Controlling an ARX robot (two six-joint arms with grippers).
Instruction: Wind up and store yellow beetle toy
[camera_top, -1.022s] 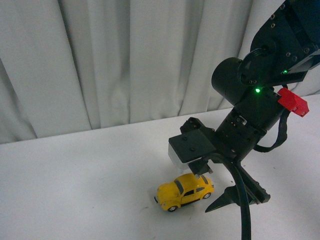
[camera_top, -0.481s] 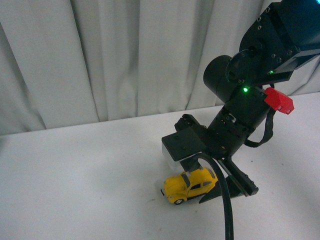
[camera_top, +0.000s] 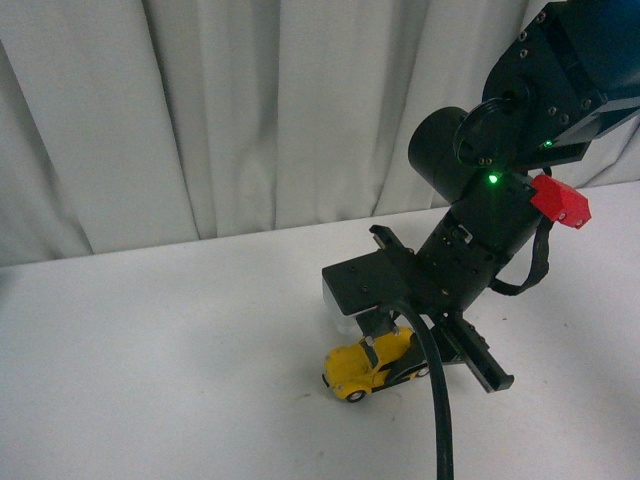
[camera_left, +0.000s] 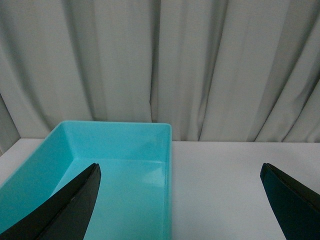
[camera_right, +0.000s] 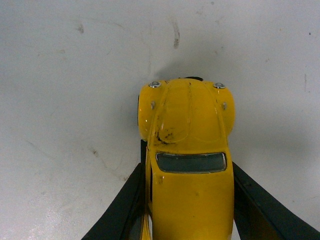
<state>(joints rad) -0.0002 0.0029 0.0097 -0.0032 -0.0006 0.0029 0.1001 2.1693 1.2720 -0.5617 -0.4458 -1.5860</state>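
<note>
Front view: against half a second ago, the right pincer (camera_top: 392, 368) has come lower over the yellow beetle toy (camera_top: 360, 370), its black fingers now down along the car's flanks; the toy sits at nearly the same spot on the white tabletop (camera_top: 150, 380), wheels down, nose leftward. Right wrist view: both fingers (camera_right: 131, 202) lie tight against the toy's sides, pinching it across the body. Left wrist view: left pincer (camera_left: 180, 167) spread wide, over the near end of a turquoise bin (camera_left: 120, 145).

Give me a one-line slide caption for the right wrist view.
Right gripper clasps the beetle toy by its sides on the white table.
</note>
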